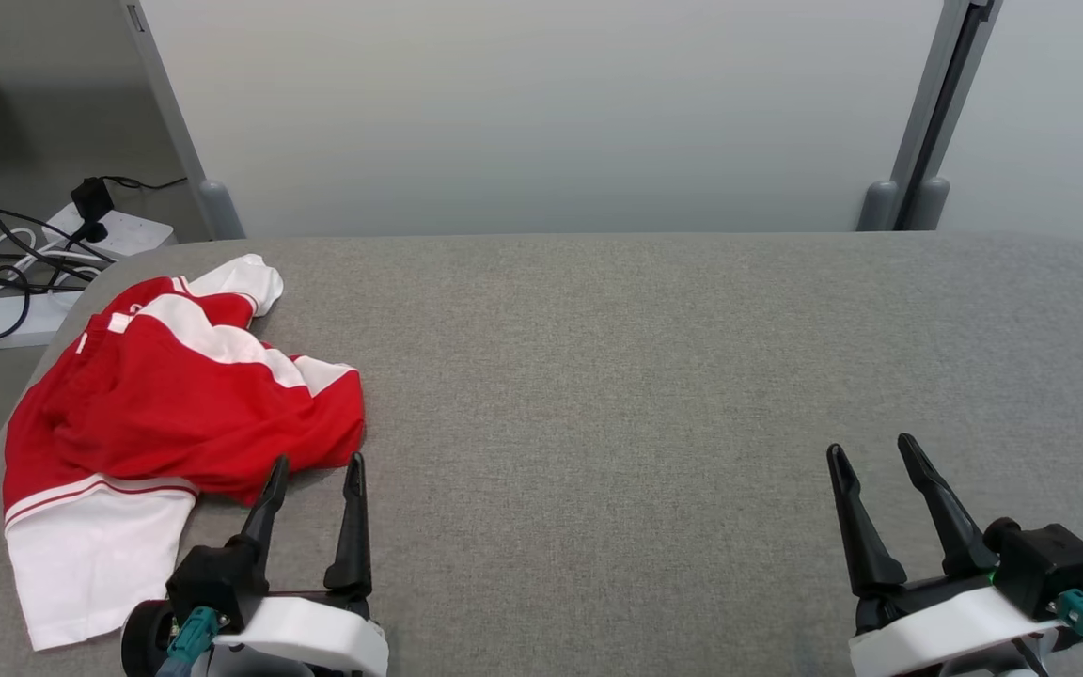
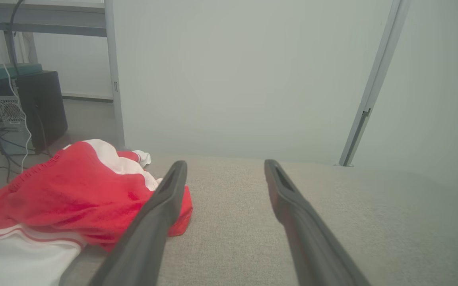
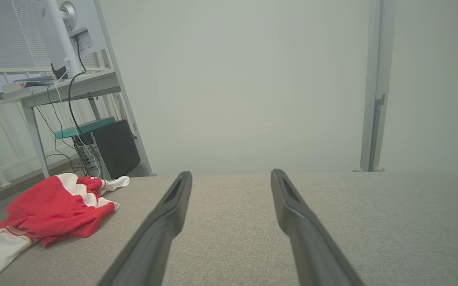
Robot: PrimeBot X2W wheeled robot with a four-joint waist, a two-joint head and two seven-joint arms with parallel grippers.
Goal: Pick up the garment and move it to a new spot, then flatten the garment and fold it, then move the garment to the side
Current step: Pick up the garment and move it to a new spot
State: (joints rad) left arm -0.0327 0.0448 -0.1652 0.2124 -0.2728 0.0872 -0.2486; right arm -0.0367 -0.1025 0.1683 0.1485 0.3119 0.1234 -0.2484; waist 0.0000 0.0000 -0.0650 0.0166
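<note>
Garment [image 1: 175, 395] lies crumpled at the left edge of the worktop [image 1: 645, 376], long axis near to far. Left jaws, released and empty, sit just beside its near right hem; right jaws, also released, stand well apart.

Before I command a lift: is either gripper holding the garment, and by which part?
Nothing is held. The left gripper, jaws open, sits by the garment; the right gripper is open too.

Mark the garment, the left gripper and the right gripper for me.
garment [image 1: 175, 395], head view, on its red middle section.
left gripper [image 1: 318, 460], head view, midway between its two fingertips.
right gripper [image 1: 871, 446], head view, midway between its two fingertips.
</note>
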